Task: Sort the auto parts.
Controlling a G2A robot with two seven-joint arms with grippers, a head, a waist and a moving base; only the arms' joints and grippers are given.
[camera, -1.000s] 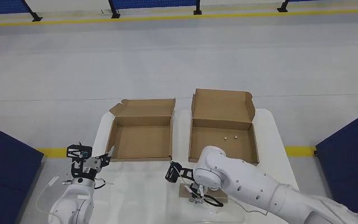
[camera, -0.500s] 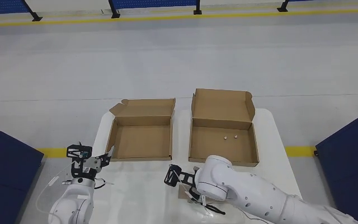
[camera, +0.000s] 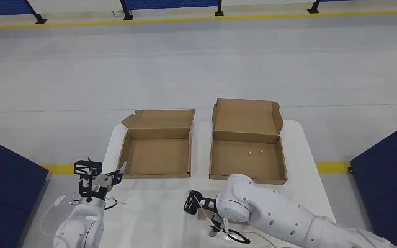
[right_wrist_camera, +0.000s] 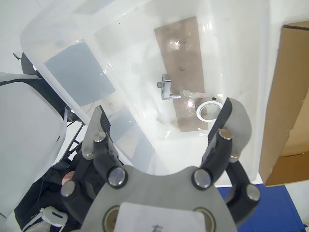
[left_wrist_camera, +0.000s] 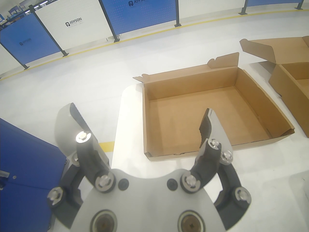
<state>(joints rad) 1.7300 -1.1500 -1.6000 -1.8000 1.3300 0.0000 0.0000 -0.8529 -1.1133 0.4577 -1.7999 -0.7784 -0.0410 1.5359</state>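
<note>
My right gripper (right_wrist_camera: pixel 164 108) hangs open over a clear plastic bin (right_wrist_camera: pixel 79 32) at the table's front. In the bin lie an L-shaped metal bracket (right_wrist_camera: pixel 166 89) and a silver ring (right_wrist_camera: pixel 208 108), the ring close to one fingertip. Nothing is between the fingers. My left gripper (left_wrist_camera: pixel 140 109) stands open and empty at the table's front left corner (camera: pixel 111 177), facing the left cardboard box (left_wrist_camera: pixel 190 78), which is empty. The right cardboard box (camera: pixel 248 164) holds two small pale parts (camera: pixel 249 150).
A brown strip (right_wrist_camera: pixel 179 73) lies on the bin's floor under the parts. A corner of a cardboard box (right_wrist_camera: pixel 284 97) stands close beside the bin. Both boxes have their lids folded back. White table surface (camera: pixel 155 198) lies between the arms.
The right arm has moved toward the table's front edge and now covers the brown strip in the top view. The left arm has not moved.
</note>
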